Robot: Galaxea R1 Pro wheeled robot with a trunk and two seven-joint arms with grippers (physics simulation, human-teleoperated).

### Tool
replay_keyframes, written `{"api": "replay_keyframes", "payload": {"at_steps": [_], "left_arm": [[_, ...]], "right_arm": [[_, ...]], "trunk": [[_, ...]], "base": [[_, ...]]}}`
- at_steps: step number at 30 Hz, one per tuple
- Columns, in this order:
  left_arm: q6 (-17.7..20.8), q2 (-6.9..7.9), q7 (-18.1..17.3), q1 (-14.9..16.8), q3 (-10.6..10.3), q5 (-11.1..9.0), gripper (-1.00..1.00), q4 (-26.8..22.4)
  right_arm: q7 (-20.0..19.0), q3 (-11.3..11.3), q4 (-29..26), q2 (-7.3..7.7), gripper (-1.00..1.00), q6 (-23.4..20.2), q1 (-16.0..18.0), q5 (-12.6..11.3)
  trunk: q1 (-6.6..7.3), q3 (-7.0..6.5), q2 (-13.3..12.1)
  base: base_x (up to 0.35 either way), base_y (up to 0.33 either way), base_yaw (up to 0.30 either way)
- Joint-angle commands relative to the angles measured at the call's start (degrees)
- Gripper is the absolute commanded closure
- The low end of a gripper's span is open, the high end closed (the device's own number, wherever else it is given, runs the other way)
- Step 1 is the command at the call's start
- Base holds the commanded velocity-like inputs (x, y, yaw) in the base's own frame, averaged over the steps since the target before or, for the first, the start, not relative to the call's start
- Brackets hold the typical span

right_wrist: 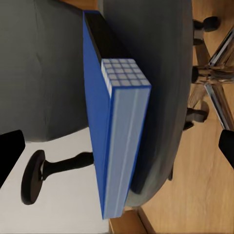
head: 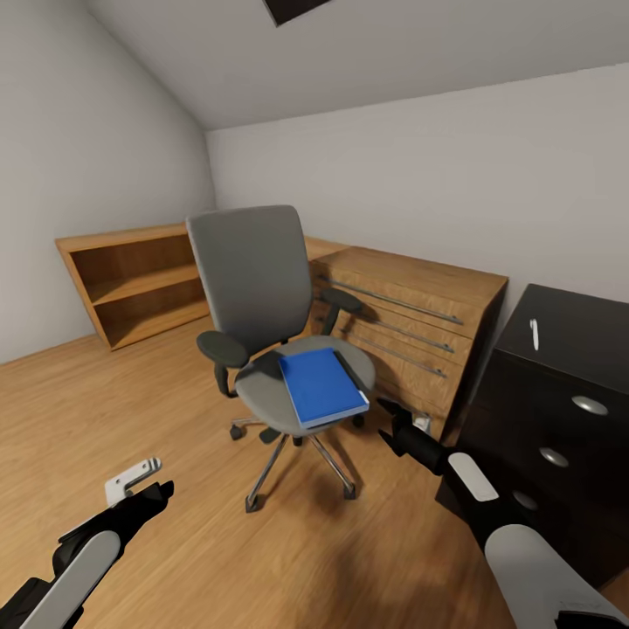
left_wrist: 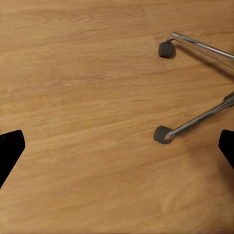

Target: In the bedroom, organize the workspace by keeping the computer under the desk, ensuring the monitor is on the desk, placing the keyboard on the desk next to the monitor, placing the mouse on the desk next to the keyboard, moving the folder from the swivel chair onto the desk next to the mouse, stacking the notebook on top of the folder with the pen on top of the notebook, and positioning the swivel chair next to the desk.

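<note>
The grey swivel chair [head: 253,271] stands mid-room on the wood floor, with the bright blue folder [head: 321,385] lying flat on its seat. My right gripper [head: 390,425] is open, just right of the folder's near corner and level with the seat edge. In the right wrist view the folder [right_wrist: 117,122] lies edge-on straight ahead between the open fingers of that gripper [right_wrist: 118,148], apart from them. My left gripper [head: 144,491] hangs open low at the left over bare floor. The desk [head: 581,336] with its black top stands at the right, and the white pen [head: 534,334] lies on it.
A light wood drawer chest [head: 411,323] stands right behind the chair, against the wall. A low wooden bookshelf [head: 140,279] lines the left wall. The chair's chrome legs and casters [left_wrist: 163,134] spread across the floor near my left gripper [left_wrist: 117,148]. The desk's drawer knobs [head: 590,404] face me.
</note>
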State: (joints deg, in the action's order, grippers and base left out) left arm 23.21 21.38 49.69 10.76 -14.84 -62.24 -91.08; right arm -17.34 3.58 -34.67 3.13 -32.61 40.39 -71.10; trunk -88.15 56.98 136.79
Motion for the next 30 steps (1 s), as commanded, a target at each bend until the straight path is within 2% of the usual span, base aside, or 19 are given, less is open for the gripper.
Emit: {"api": "replay_keyframes", "payload": {"at_steps": [1, 15, 30], "left_arm": [[0.1, 0.06, 0.4, 0.1, -0.1, -0.2, -1.0, 0.0], [0.1, 0.07, 0.4, 0.1, -0.2, -0.2, -1.0, 0.4], [0.1, 0.1, 0.4, 0.1, -0.1, -0.2, -1.0, 0.5]], "right_arm": [[-0.1, 0.2, 0.1, -0.05, -1.0, -0.4, 0.0, -0.1], [0.1, 0.2, 0.2, -0.4, -1.0, -0.3, 0.0, 0.1], [0.3, 0.1, 0.5, -0.57, -1.0, -0.3, 0.0, 0.2]], "trunk": [[0.0, 0.05, 0.0], [0.0, 0.05, 0.0], [0.0, 0.05, 0.0]], "base": [[0.196, 0.0, 0.0], [0.131, 0.0, 0.0], [0.013, 0.0, 0.0]]}}
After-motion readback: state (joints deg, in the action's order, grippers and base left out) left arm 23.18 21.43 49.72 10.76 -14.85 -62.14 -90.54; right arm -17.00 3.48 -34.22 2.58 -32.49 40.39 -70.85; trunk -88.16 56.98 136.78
